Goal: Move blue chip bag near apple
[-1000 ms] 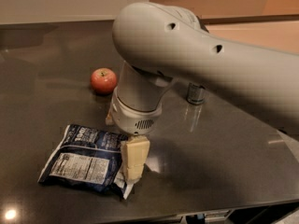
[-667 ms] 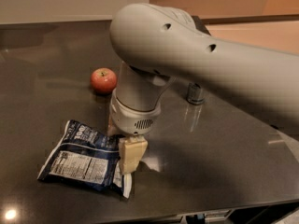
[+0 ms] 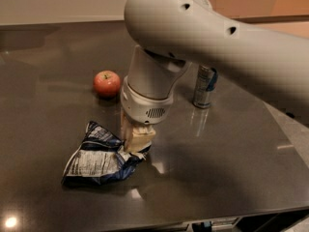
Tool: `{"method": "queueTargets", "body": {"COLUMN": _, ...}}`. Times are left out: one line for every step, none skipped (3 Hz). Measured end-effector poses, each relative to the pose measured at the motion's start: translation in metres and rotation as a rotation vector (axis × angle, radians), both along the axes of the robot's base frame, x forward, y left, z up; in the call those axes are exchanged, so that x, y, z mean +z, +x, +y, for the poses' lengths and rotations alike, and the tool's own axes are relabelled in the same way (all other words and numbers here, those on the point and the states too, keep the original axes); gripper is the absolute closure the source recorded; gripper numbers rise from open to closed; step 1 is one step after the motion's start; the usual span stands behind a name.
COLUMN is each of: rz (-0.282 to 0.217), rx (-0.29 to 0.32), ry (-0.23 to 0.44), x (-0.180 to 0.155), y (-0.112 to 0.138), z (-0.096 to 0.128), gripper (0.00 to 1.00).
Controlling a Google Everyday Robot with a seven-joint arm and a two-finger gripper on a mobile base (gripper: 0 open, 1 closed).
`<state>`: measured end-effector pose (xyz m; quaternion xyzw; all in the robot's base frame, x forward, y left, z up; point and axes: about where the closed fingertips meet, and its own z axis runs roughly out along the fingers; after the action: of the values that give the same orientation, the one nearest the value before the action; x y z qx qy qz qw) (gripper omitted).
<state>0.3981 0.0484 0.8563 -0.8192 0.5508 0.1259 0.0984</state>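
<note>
The blue chip bag (image 3: 96, 161) lies crumpled on the dark table (image 3: 231, 173) at the front left, its white nutrition panel facing up. The apple (image 3: 106, 82), small and red-orange, sits behind it on the table, a short way apart. My gripper (image 3: 137, 140) hangs below the big white arm and its cream fingers are shut on the right edge of the bag, which is bunched and slightly raised there. The rest of the bag rests on the table. The gripper is to the right of and in front of the apple.
A slim silver-blue drink can (image 3: 204, 87) stands upright to the right of the arm, behind the gripper. The table's front edge runs along the bottom of the view. A pale wall lies behind the table.
The gripper has closed on the bag's right edge. The bag, flat before, is now bunched up and its right end is drawn up and back toward the apple.
</note>
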Motion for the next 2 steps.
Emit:
{"method": "queueTargets", "body": {"rz": -0.025, "rx": -0.046, "ry": 0.031, "x": 0.021, "y": 0.019, "z": -0.009, "gripper": 1.0}}
{"method": "queueTargets", "body": {"rz": -0.051, "rx": -0.078, "ry": 0.061, "x": 0.035, "y": 0.045, "z": -0.015, "gripper": 1.0}}
